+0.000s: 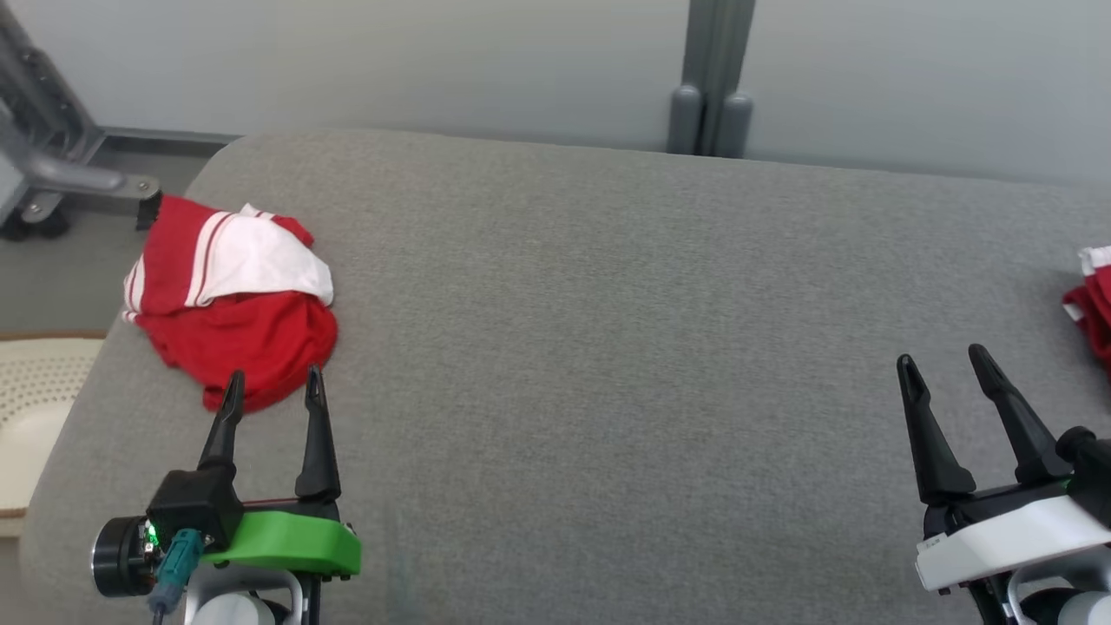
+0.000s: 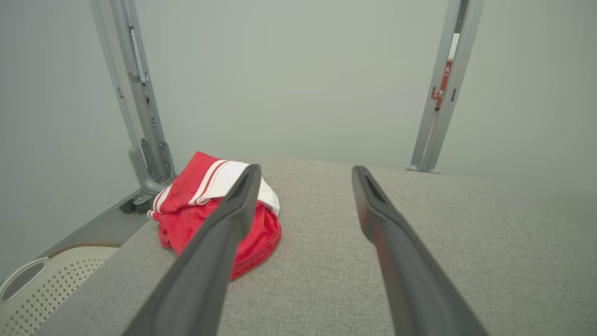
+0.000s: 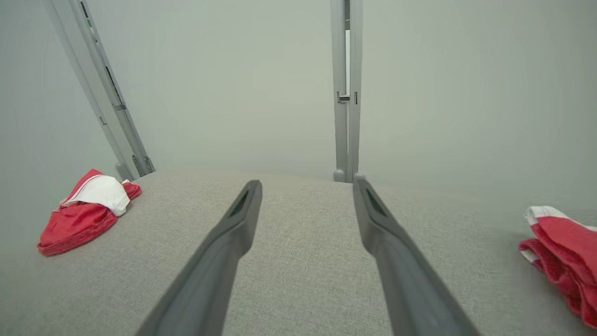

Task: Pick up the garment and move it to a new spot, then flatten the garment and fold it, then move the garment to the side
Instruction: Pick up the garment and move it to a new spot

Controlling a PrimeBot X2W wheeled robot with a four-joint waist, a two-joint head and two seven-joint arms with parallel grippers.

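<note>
Left end effector [image 1: 274,375]: we see it spread, empty, tips by the near edge of the crumpled red-and-white garment [image 1: 234,304] on the tabletop's [image 1: 608,347] left side | right end effector [image 1: 942,356]: spread, empty, near a second red cloth [image 1: 1092,304].

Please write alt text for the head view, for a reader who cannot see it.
A crumpled red and white garment lies at the left end of a grey upholstered surface, just beyond the open left gripper. The open right gripper is at the lower right, near a second red and white garment at the right edge.
</note>
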